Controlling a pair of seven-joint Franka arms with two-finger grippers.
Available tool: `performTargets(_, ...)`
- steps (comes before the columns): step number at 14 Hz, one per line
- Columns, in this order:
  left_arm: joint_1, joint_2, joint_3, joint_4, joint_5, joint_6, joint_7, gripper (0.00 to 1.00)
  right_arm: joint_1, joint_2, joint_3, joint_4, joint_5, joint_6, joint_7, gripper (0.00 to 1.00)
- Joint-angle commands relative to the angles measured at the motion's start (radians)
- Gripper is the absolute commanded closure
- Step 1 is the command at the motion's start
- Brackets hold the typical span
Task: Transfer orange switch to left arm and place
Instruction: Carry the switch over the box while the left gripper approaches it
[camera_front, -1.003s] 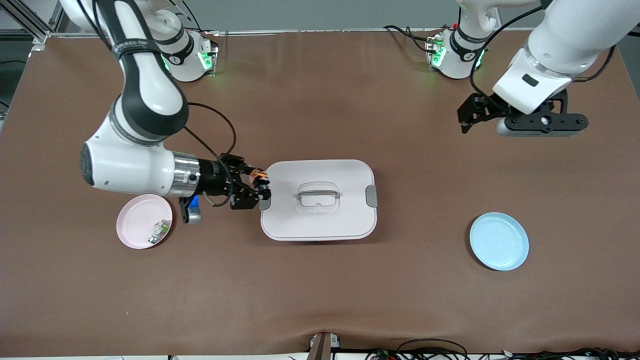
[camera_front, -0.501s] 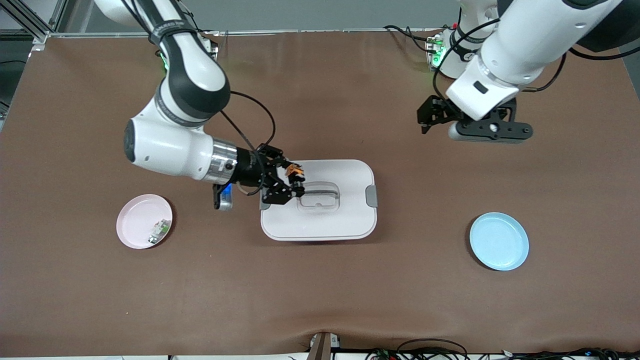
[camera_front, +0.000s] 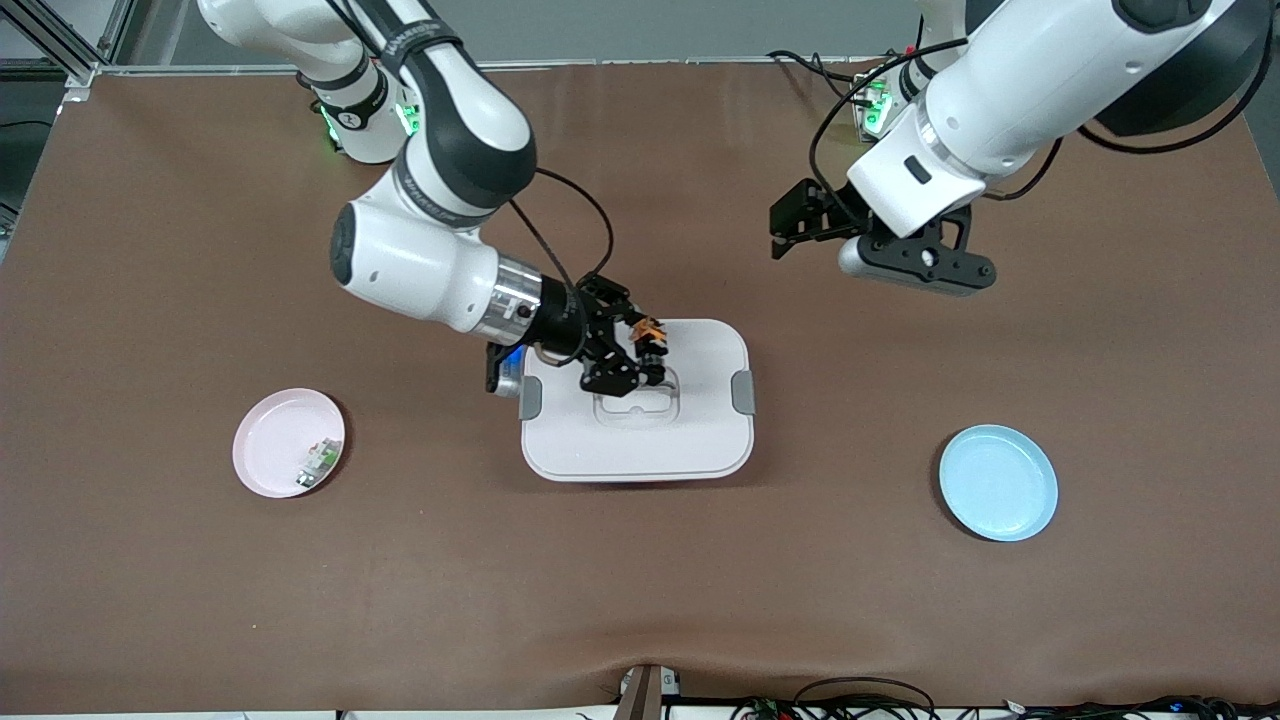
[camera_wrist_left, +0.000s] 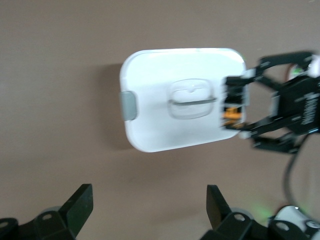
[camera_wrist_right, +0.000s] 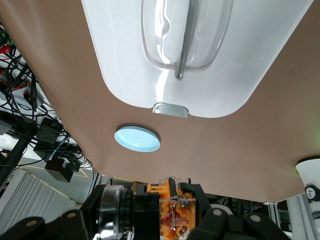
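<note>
Since the earlier frame, my right gripper (camera_front: 648, 352) has carried the orange switch (camera_front: 651, 329), clamped, over the box (camera_front: 700, 440) lid. My left gripper (camera_front: 790, 225) hangs wide open over bare table. Risk: descending now strikes the lid handle (camera_front: 640, 405).

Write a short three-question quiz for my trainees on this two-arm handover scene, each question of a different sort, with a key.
1. True or false: the right hand holds the orange switch over the box.
2. The left hand is: A) shut on the switch, B) open over bare table, C) resting on the blue plate.
3. Fill in: the small green-and-white part lies on the ___ plate.

Key
1. True: its fingers are shut on the switch, above the lid.
2. B: it holds nothing, up near the left arm's end.
3. Pink.
</note>
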Motion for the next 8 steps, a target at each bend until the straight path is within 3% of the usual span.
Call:
performTargets(1, -0.010, 0.041, -0.008, 0.023, -0.057, 0.053, 0.025, 0.00, 0.037, 0.020, -0.010, 0.012, 0.040, 0.047, 0.024, 0.65)
performTargets(8, -0.004, 0.112, -0.008, -0.005, -0.118, 0.125, 0.154, 0.00, 0.050, 0.023, -0.010, 0.014, 0.050, 0.049, 0.024, 0.66)
